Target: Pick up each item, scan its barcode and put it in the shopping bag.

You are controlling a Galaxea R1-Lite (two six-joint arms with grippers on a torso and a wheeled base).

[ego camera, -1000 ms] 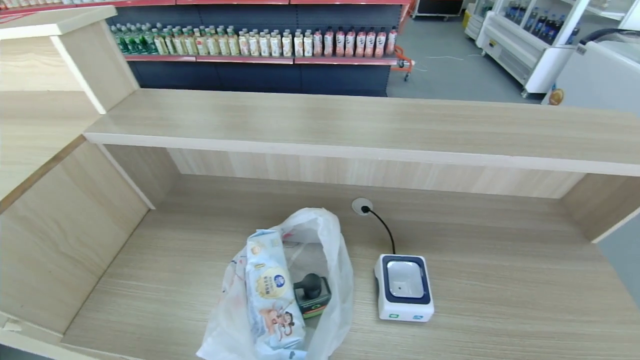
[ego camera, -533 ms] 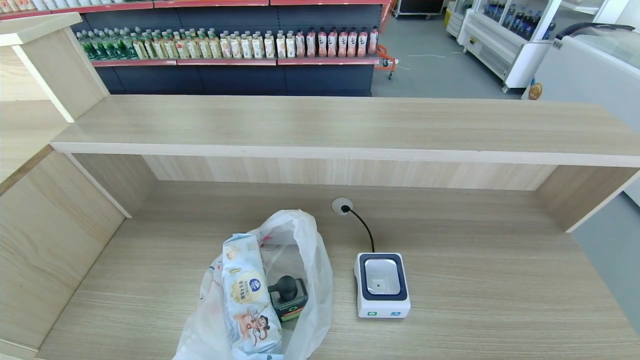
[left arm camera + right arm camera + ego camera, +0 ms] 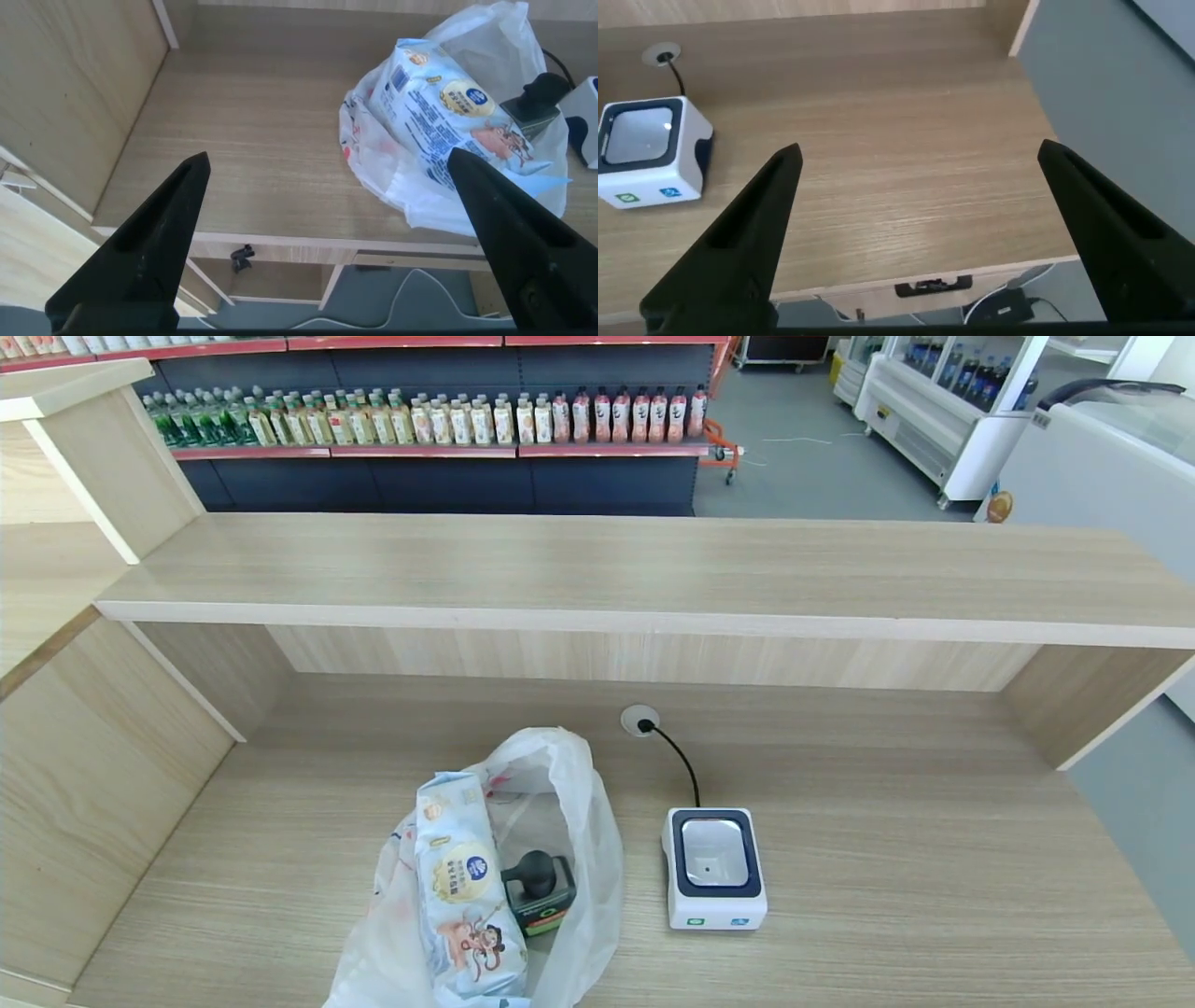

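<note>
**Operator:** What is the state of each claw?

**Technician:** The left claw [image 3: 329, 161] has its jaws spread wide with nothing between them. It hangs over the front edge of the worktop [image 3: 934, 859], and the shopping bag [image 3: 569, 803] lies beyond it. The right claw [image 3: 920, 147] is also spread and empty, over the same edge, with the scanner [image 3: 714, 868] beyond it.

**Operator:** Why is the layout as it is?

**Technician:** In the head view the bag lies at lower centre with its mouth gaping upward, so it accepts items from above. The scanner stands just right of it, not touching, with its window facing up. This keeps the path from window to bag short. The cable [image 3: 677, 761] runs up the frame to a grommet [image 3: 640, 720]. A wipes pack [image 3: 462, 887] and a dark-capped item [image 3: 540, 891] lie side by side inside the bag. Both therefore appear to be bagged.

**Operator:** What cannot be confirmed?

**Technician:** The bottom edge of the frame cuts off the bag's lower end. The pack covers part of the dark-capped item, so its type cannot be determined. No barcode is legible. Anything under the pack is hidden.
</note>
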